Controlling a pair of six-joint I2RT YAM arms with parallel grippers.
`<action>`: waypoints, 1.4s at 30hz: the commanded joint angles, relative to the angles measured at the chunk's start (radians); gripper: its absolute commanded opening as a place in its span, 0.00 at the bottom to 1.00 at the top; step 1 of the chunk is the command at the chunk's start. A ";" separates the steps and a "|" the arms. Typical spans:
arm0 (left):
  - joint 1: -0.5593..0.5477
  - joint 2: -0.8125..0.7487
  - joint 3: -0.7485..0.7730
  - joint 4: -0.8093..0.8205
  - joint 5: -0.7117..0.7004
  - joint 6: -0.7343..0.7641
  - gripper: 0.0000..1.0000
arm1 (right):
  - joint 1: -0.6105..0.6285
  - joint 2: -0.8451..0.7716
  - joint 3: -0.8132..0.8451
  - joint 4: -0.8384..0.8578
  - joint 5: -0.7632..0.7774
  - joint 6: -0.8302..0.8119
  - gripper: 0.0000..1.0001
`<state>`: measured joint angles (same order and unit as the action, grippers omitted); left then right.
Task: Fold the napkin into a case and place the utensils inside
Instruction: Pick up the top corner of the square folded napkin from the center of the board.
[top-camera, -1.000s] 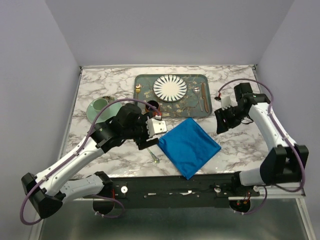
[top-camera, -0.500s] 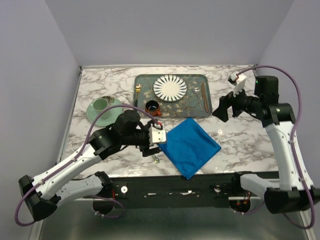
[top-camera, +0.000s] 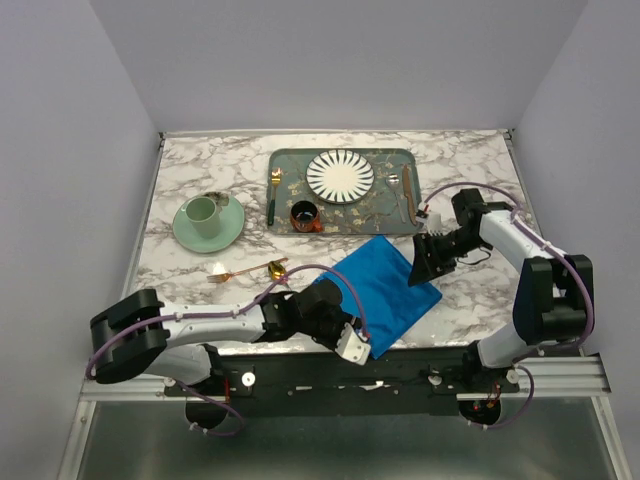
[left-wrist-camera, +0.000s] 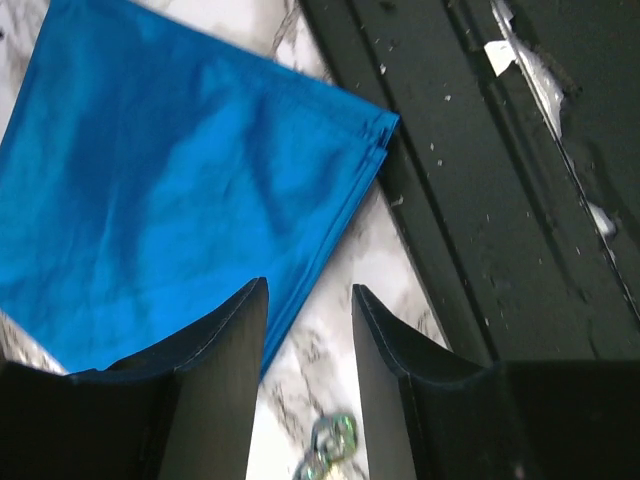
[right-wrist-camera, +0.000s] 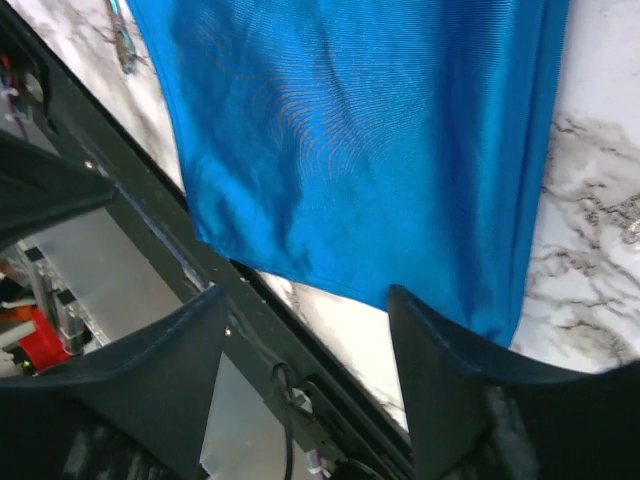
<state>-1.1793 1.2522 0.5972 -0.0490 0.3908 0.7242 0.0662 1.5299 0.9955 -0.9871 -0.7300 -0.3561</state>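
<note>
Jaws first: the left gripper (left-wrist-camera: 310, 290) has its fingers moderately apart, and the gap shows marble table (left-wrist-camera: 322, 385) and part of a small shiny thing lying on it, so it isn't pinching anything. The blue napkin (top-camera: 378, 290) lies just ahead of it. In the left wrist view the cloth's edge slips behind the tip of the left finger, and I can't tell if they touch. The napkin's near corner, with stacked layers showing, points at the black rail (left-wrist-camera: 470, 200) along the table's near edge. Something small and iridescent (left-wrist-camera: 330, 450) peeks in low between the fingers, too cropped to name.

The right gripper (right-wrist-camera: 308, 300) is spread wider and holds nothing either. It sits over the napkin's right side, the cloth filling the view past its fingers, with one corner just beside the right-hand finger.

The napkin lies flat as a diamond at the near edge. A copper-pink fork (top-camera: 240, 273) lies on the marble off to its left, well clear of both grippers.
</note>
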 joint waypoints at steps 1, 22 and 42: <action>-0.072 0.114 -0.008 0.248 -0.009 0.037 0.48 | 0.001 0.071 -0.009 0.044 0.084 0.040 0.63; -0.114 0.303 -0.014 0.367 0.056 0.135 0.46 | 0.001 0.242 0.041 -0.001 0.264 0.052 0.40; -0.115 0.302 -0.017 0.331 0.082 0.144 0.46 | 0.000 0.256 0.057 -0.007 0.274 0.043 0.41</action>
<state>-1.2854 1.5486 0.5900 0.2840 0.4397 0.8650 0.0662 1.7695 1.0294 -0.9802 -0.4747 -0.3042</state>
